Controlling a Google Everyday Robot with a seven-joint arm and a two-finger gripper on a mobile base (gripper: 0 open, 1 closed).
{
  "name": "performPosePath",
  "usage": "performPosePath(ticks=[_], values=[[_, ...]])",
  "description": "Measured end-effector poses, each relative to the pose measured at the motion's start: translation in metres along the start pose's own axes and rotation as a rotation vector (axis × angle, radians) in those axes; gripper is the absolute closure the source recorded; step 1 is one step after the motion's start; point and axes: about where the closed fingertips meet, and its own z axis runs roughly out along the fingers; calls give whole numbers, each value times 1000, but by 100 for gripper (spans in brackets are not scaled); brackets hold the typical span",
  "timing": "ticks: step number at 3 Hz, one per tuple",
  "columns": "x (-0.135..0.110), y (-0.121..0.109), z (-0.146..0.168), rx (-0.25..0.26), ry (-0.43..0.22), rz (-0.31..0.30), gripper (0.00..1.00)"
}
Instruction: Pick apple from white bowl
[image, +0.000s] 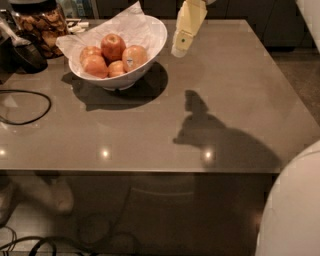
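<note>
The white bowl (152, 42) stands at the far left of the grey table (200, 125), lined with crinkled white paper (127, 22). It holds several red-orange apples; the topmost apple (113, 46) sits in the middle of the pile. My gripper (181, 50) hangs in the air just right of the bowl's rim, its pale yellow fingers pointing down and left. It holds nothing that I can see.
A clear jar of brown snacks (40, 25) stands behind the bowl at the far left. A black cable (30, 107) loops on the table's left side. A dark object (22, 55) lies left of the bowl. My white arm (295, 205) fills the lower right corner.
</note>
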Motion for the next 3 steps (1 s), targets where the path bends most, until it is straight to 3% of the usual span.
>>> performPosePath(ticks=[2, 3], values=[[-44, -16, 35, -59, -78, 8, 0], [-60, -22, 51, -96, -102, 17, 18]])
